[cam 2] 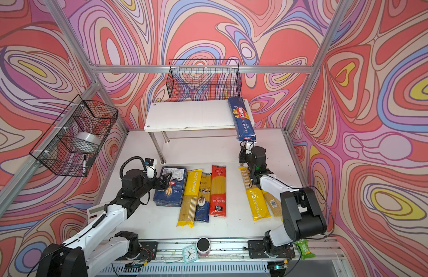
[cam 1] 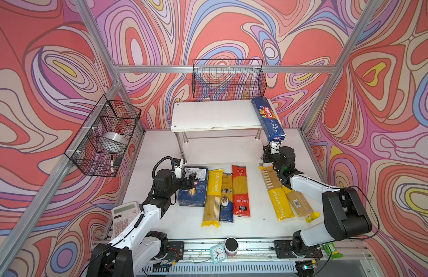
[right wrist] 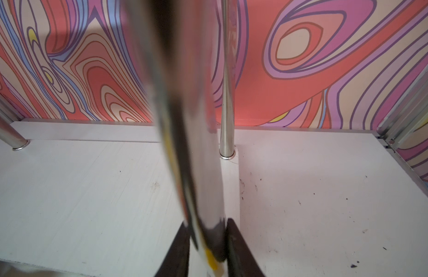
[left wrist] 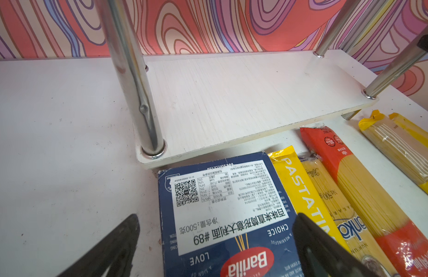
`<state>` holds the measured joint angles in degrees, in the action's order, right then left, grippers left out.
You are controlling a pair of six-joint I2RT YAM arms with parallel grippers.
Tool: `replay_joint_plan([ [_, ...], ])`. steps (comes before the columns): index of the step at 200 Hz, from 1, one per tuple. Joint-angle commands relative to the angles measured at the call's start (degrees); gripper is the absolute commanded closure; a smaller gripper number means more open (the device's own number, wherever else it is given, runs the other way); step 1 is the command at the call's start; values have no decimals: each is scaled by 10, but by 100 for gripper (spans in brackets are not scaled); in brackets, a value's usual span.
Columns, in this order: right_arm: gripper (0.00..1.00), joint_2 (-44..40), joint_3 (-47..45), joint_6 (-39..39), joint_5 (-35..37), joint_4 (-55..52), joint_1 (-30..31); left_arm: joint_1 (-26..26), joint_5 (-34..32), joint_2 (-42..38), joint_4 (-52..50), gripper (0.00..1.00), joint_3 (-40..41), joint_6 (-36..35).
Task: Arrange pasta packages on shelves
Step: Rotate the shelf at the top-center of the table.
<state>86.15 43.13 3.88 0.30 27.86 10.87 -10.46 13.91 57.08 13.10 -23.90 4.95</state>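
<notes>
Swirly walls ring a white table (cam 1: 256, 227). Right gripper (cam 1: 272, 146) closes on the rack's front right leg below the slim box (cam 1: 268, 118), the tilted box's top over the rack's (cam 1: 215, 115) right end. Left gripper (cam 1: 188, 180) spreads wide above the wide box (cam 1: 193, 195), in front of the rack.

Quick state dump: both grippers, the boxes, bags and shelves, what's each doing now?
Right gripper: closing on the rack's front right leg.
Slim blue box: tilted, far end over the top shelf.
Left gripper: open, above the wide blue box.
Wide blue box: flat on the table.
Spaghetti bags: flat on the table, unshelved.
Lower shelf: bare.
</notes>
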Motion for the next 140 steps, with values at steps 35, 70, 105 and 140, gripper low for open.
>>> replay_joint_plan([
  [35,90,-26,-24,26,-15,-9,3,0,-1,1,4,0,-1,5],
  [70,99,-48,-43,36,-10,-19,4,0,0,3,3,0,-3,3],
  [105,78,-55,-37,36,-11,-49,4,0,1,6,2,0,-5,3],
  [140,55,-94,-24,26,5,-135,4,0,0,5,1,0,-4,3],
])
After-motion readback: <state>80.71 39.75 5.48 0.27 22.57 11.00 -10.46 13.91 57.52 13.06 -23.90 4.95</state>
